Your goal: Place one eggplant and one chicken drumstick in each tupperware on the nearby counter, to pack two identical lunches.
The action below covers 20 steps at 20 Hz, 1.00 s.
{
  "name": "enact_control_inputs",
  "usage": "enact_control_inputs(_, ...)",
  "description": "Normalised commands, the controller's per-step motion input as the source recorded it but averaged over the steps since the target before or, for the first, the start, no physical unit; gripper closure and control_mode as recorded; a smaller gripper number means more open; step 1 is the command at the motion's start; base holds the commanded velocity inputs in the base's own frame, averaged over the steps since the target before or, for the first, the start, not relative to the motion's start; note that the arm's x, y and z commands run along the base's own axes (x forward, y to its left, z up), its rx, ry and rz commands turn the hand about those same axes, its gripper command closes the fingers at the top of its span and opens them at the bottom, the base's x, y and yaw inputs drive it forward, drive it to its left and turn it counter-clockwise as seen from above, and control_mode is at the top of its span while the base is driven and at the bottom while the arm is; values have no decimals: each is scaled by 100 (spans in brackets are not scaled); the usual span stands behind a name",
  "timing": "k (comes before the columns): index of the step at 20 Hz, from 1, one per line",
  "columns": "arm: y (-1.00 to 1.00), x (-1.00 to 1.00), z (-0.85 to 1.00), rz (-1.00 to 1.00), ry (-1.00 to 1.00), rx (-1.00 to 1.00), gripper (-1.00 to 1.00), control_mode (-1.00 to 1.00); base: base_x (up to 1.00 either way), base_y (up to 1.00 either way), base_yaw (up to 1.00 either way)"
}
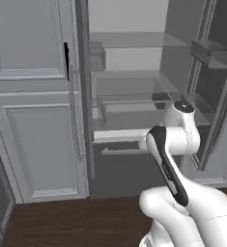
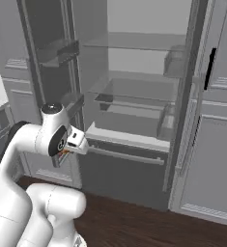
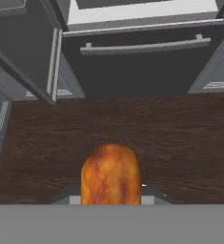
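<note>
I have the gripper (image 3: 111,198) pinched tight on a browned, orange-mottled chicken drumstick (image 3: 111,174), which hangs in front of the hand camera above the dark wooden floor (image 3: 180,138). So one piece is fetched but not delivered; I judge the carry to the counter has yet to happen, and how the rest of the packing stands I cannot tell from here. Ahead stands the open grey fridge (image 1: 129,96), its glass shelves looking bare, with a closed lower drawer with a long pale bar handle (image 3: 144,47) jutting toward me. The open fridge door (image 2: 47,62) flanks the arm, so I judge I should back off before swinging; the floor behind looks free.
</note>
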Motion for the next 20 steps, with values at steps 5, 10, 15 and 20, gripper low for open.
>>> enact_control_inputs(5, 0, 0, 0, 0, 0, 0, 100, 100, -14, 37, 92)
enact_control_inputs(10, 0, 0, 0, 0, 0, 0, 100, 100, 0, 53, 94)
enact_control_inputs(15, 0, 0, 0, 0, 0, 0, 100, 100, 20, 38, 63)
enact_control_inputs(20, 0, 0, 0, 0, 0, 0, 100, 100, 100, 0, 5)
